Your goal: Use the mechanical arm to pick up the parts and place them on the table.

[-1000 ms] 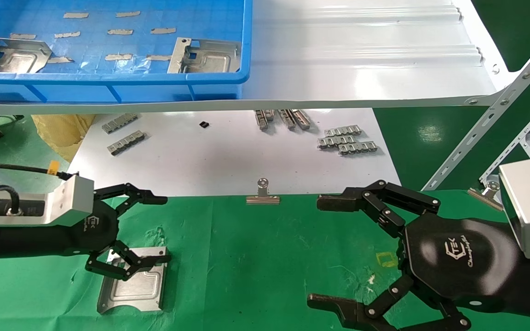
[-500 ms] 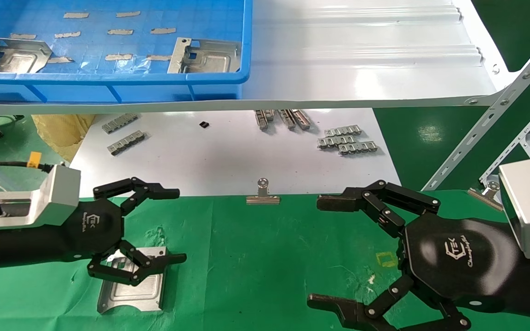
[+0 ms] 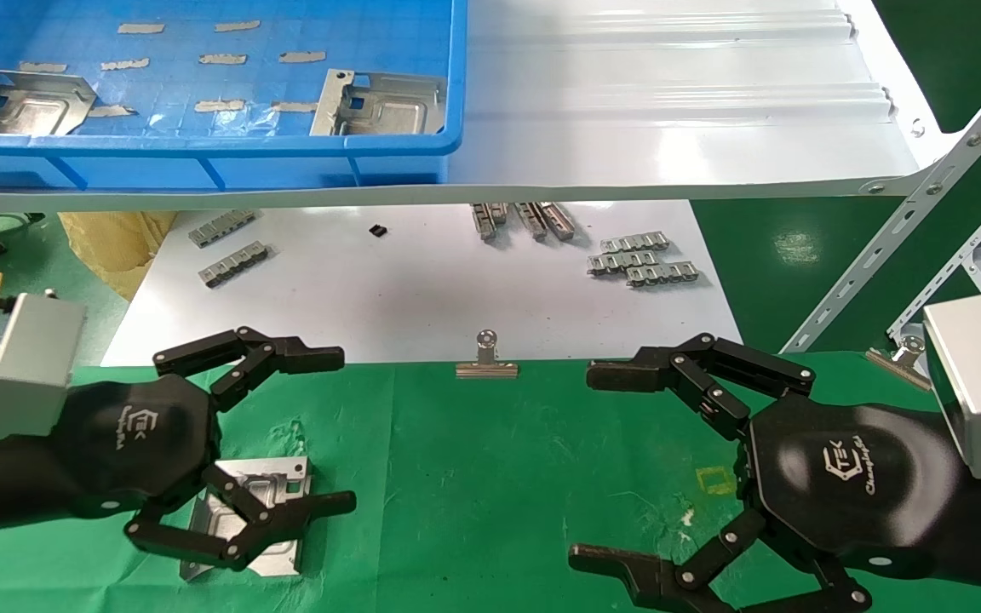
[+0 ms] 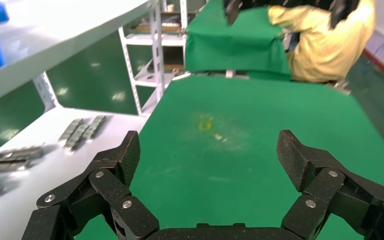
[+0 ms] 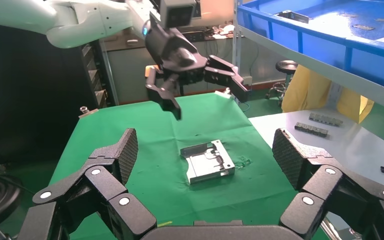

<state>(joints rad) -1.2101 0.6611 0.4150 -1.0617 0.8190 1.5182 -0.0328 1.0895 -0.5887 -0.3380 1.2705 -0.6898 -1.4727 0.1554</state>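
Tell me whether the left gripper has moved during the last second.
Yes. The left gripper, jaws open, has risen off the part lying on the table and moved inward, toward the middle of the table. The part stayed put.

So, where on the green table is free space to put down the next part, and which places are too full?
The widest bare patch of the table lies between the left gripper and right gripper, below the binder clip. Crowded: the left side, where a part lies under the open left gripper. The right side is free too, with the open right gripper high above it.
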